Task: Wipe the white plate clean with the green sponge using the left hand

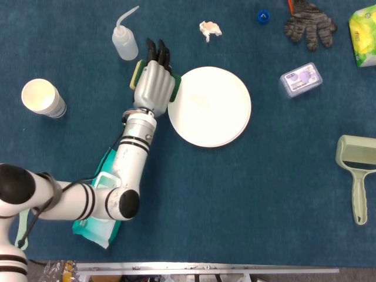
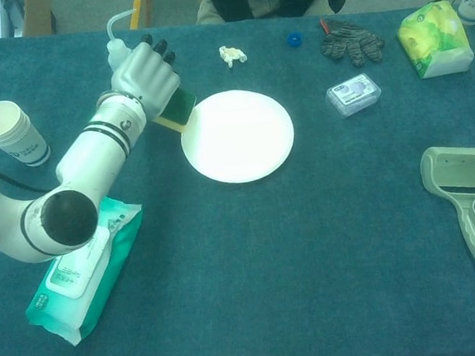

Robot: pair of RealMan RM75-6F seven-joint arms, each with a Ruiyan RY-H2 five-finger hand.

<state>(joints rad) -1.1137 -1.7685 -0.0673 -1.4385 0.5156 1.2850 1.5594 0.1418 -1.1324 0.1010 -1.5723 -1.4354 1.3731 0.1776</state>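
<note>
The white plate (image 1: 212, 106) (image 2: 239, 135) lies on the blue cloth near the middle, with nothing on it. My left hand (image 1: 154, 82) (image 2: 147, 76) holds the green sponge (image 2: 178, 110) (image 1: 174, 92) just left of the plate's rim, off the plate. The fingers wrap over the top of the sponge, and only its green and yellow edges show beside the hand. My right hand is in neither view.
A squeeze bottle (image 1: 124, 40) stands close behind the left hand. A paper cup (image 1: 42, 98) is at far left, a wipes pack (image 2: 80, 279) under the forearm. A crumpled tissue (image 1: 210, 29), plastic box (image 1: 301, 80), glove (image 1: 309, 24) and dustpan (image 1: 356, 173) lie to the right.
</note>
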